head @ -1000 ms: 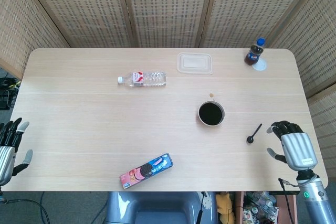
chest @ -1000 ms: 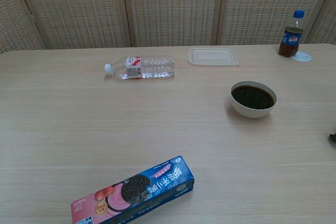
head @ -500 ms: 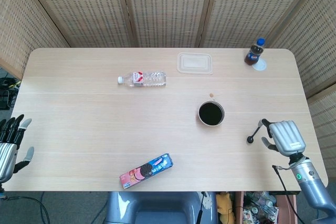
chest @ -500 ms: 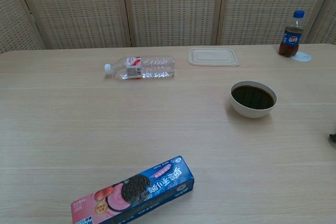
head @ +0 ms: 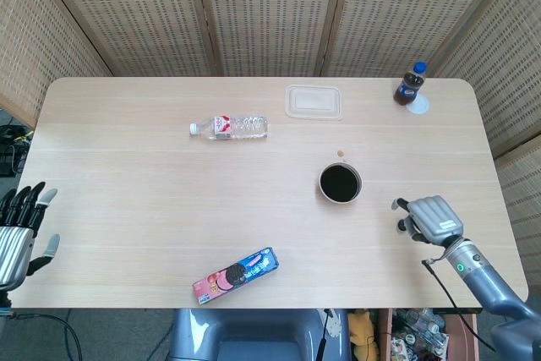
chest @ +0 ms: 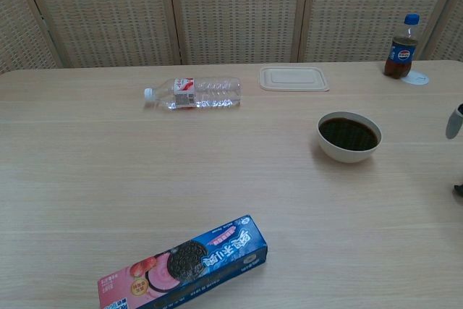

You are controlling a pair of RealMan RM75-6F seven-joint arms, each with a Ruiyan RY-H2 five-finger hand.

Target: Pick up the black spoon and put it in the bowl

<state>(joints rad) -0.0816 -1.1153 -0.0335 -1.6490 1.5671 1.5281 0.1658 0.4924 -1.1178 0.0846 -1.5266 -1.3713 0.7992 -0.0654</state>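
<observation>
my right hand (head: 433,219) covers the black spoon (head: 401,226); grasp cannot be told. pinch the handle firmly, then lift toward the bowl (head: 340,183) beyond my fingertips.

The right hand (head: 429,216) has a ribbed silver-grey back plate and dark fingers ending in pale grey tips; one such grey tip shows at the chest view's edge (chest: 454,122). Its wrist is a grey cylinder carrying a small green-ringed light, and a thin black cable loops beside it. The left hand (head: 19,234), at nine o'clock, has the same ribbed silver plate, black fingers and light tips.
</observation>
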